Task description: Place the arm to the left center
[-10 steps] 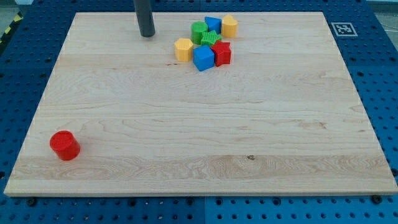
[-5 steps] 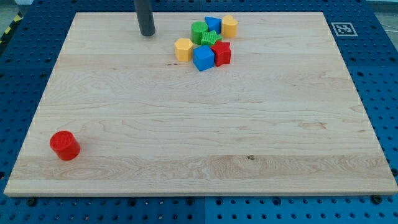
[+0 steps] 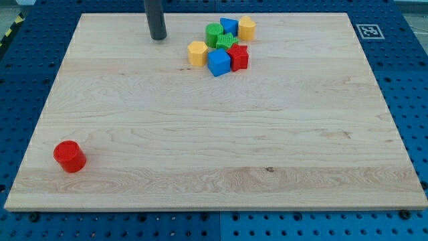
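Observation:
My tip (image 3: pixel 158 37) rests on the wooden board (image 3: pixel 214 134) near the view's top, left of a cluster of blocks. The cluster holds a yellow hexagonal block (image 3: pixel 197 53), a blue cube (image 3: pixel 218 62), a red block (image 3: pixel 239 57), a green cylinder (image 3: pixel 214 33), a green ribbed block (image 3: pixel 227 42), a blue block (image 3: pixel 229 26) and a yellow block (image 3: pixel 247 27). The yellow hexagonal block is the nearest, a short gap to the tip's right. A red cylinder (image 3: pixel 69 156) stands alone at the view's bottom left, far from the tip.
A black-and-white marker tag (image 3: pixel 368 31) sits at the board's top right corner. Blue perforated table (image 3: pixel 414 87) surrounds the board on all sides.

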### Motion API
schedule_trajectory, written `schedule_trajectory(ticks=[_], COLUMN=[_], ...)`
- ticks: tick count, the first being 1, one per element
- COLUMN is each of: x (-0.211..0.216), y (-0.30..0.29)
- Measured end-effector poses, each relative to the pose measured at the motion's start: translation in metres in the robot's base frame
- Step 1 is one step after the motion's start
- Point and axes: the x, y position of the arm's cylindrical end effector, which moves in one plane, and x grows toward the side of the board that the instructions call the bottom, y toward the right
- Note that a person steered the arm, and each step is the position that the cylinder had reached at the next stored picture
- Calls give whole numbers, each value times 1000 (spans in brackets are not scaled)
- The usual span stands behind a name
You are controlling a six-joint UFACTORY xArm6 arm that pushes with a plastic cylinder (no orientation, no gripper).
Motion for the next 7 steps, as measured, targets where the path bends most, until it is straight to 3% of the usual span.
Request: schedule_trajectory(ticks=[7], x=[4], y=[0])
